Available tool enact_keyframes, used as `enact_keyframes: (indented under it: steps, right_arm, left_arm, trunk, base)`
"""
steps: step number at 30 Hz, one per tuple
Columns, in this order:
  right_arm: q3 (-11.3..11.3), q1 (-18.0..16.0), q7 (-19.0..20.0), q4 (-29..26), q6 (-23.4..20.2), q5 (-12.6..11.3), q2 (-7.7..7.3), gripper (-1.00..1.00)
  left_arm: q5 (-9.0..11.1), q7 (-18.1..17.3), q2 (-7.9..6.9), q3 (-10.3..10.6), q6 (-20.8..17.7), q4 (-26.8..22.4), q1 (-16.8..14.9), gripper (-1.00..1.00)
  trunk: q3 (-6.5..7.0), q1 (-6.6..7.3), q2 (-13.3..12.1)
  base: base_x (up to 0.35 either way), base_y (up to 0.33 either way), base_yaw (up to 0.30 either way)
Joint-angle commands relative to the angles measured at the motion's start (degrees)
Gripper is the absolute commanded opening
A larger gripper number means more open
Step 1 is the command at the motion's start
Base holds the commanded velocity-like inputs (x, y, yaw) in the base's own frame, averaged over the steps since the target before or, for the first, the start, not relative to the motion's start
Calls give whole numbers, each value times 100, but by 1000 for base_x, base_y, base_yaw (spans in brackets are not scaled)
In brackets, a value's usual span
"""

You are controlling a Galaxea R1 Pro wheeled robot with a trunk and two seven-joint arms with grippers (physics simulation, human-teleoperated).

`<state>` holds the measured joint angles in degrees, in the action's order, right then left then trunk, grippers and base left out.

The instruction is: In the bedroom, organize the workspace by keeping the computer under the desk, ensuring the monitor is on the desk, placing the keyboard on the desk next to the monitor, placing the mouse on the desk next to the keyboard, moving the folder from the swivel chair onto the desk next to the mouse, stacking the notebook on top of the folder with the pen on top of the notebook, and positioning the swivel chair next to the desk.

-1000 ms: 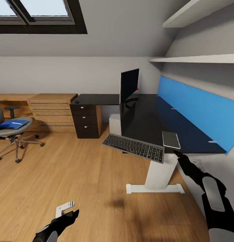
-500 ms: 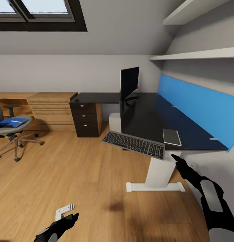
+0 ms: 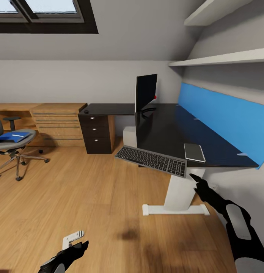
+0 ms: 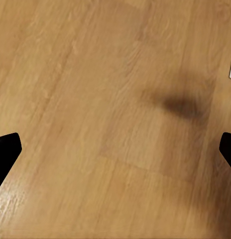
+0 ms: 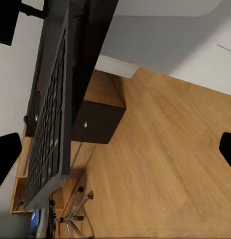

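Head view: the monitor [image 3: 146, 92] stands on the desk [image 3: 166, 132]; the keyboard [image 3: 151, 160] overhangs the desk's near edge; the folder [image 3: 10, 137] lies on the swivel chair [image 3: 10, 146], well apart from the desk. Left wrist view: jaws apart over bare floor [image 4: 95, 99]. Right wrist view: jaws apart, empty, near the keyboard [image 5: 48, 139]. Most placements remain undone.

Head cam: high, faces bench [image 3: 162, 129] w/ keyboard [image 3: 151, 160]. R wrist: beside keyboard [image 5: 46, 144], shared. L wrist: close on floor [image 4: 95, 99].
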<state>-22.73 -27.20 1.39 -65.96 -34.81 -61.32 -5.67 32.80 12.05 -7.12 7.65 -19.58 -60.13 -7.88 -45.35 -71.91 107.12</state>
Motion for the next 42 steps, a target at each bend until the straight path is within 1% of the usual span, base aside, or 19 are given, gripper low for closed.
enact_keyframes:
  steps: [1, 5, 9, 18, 25, 32, 38, 42]
  right_arm:
    - [-13, -4, 133, 1, -98, -11, 6, 100]
    - [-13, -4, 430, 4, -197, -35, 12, 100]
    - [-13, -4, 471, 4, -208, -37, 13, 100]
    - [-14, -4, 497, 4, -210, -38, 18, 100]
    - [-8, -4, 502, 12, -210, -31, 31, 100]
    - [-4, -4, 502, 19, -210, -27, 41, 100]
    - [6, -4, 502, 59, -210, -22, 52, 100]
    - [67, -4, 502, 81, -210, -21, 55, 100]
  left_arm:
    - [60, 54, -8, 23, -11, -1, -3, 100]
    - [60, 36, -14, 22, -8, 51, -1, 100]
    - [65, 35, -17, 18, -4, 59, -2, 100]
    - [57, 26, -26, 17, -1, 217, -3, 100]
    - [52, 25, -25, 17, 5, 243, -3, 100]
    - [55, 23, -26, 17, 40, 250, -1, 100]
    - [59, 22, -26, 13, 83, 251, -2, 100]
    - [60, 19, -26, 15, 91, 253, -3, 100]
  trunk:
    - [-5, 1, 3]
    - [-5, 1, 3]
    - [-5, 1, 3]
    - [-5, 1, 3]
    - [-5, 1, 3]
    - [-5, 1, 3]
    - [-5, 1, 3]
    - [-5, 1, 3]
  base:
    - [0, 0, 0]
    - [0, 0, 0]
    - [2, 0, 0]
    - [155, 28, 0]
    - [46, 8, 0]
    - [191, 45, 0]
    - [51, 11, 0]
    - [13, 3, 0]
